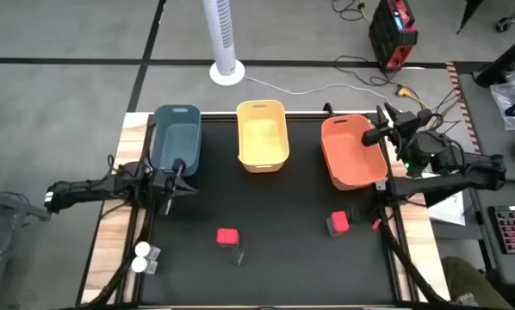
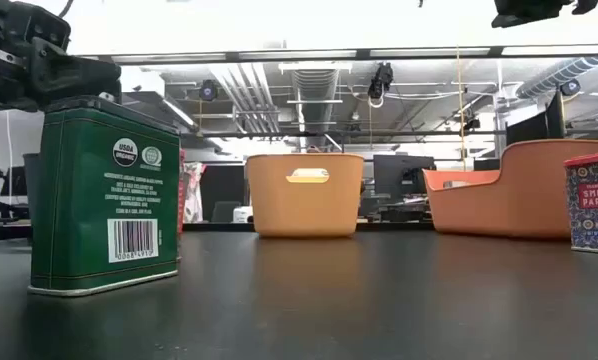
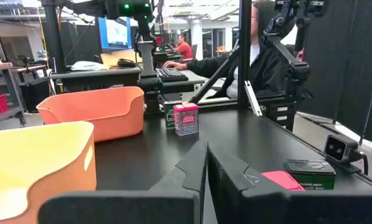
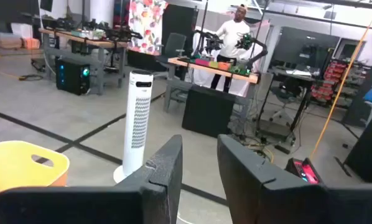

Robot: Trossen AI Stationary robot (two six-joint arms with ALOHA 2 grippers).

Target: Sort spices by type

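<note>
Two red-lidded spice tins stand on the black mat, one near the middle and one toward the right. A dark green tin stands by each: one and the other. The low view shows one green tin up close and a paprika tin. Two white-lidded jars stand at the table's near left edge. My left gripper hovers shut by the blue bin's near end. My right gripper is open, above the orange bin's right rim.
Three bins stand in a row along the far side: blue, yellow, orange. A white tower fan stands on the floor behind the table. People sit and stand in the room beyond. Bare mat lies between the bins and the tins.
</note>
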